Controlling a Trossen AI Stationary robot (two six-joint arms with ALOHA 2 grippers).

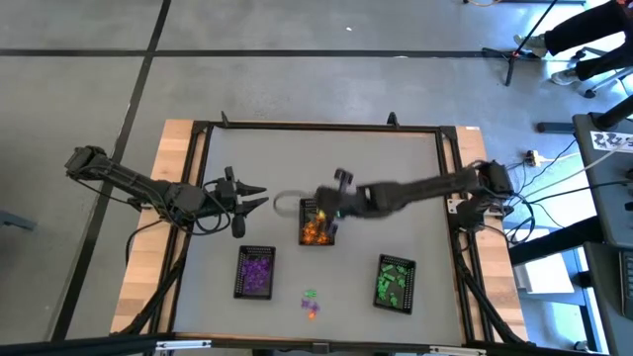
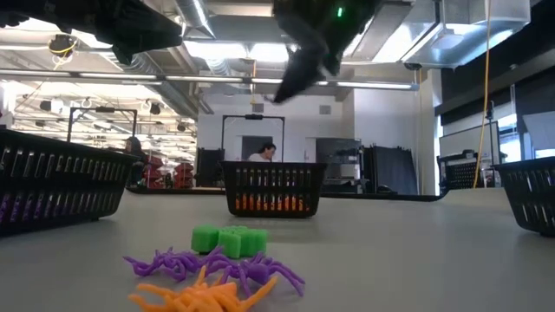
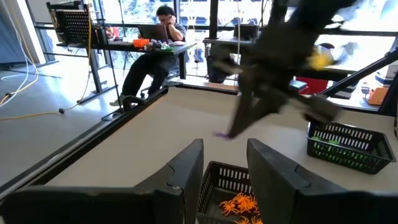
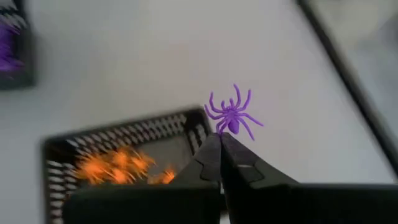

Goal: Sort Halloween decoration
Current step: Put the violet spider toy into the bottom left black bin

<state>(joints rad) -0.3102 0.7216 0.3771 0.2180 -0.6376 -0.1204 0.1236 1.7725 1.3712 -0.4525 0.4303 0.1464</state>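
Note:
My right gripper [image 4: 221, 138] is shut on a purple spider [image 4: 231, 115], one piece of the Halloween decoration, and hangs above the black tray of orange trinkets [image 1: 316, 227] at the table's middle. In the left wrist view the spider [image 3: 222, 134] shows under the blurred right arm. Near the front edge lie a loose green piece [image 2: 230, 238], a purple spider [image 2: 217, 264] and an orange spider [image 2: 204, 295]. My left gripper [image 1: 261, 197] waits open to the left of the orange tray, holding nothing. My right gripper pinches the purple spider by its leg ends, only at the free ends of its two fingers. The fingers slant down from the table's right. The spider sticks out beyond the tips, lifted clear of table and tray.
A tray of purple trinkets [image 1: 255, 272] stands front left, a tray of green ones [image 1: 396, 284] front right. The loose pile [image 1: 312, 302] lies between them. Bare table stretches behind the orange tray. A person sits at a desk beyond the table [image 3: 163, 25].

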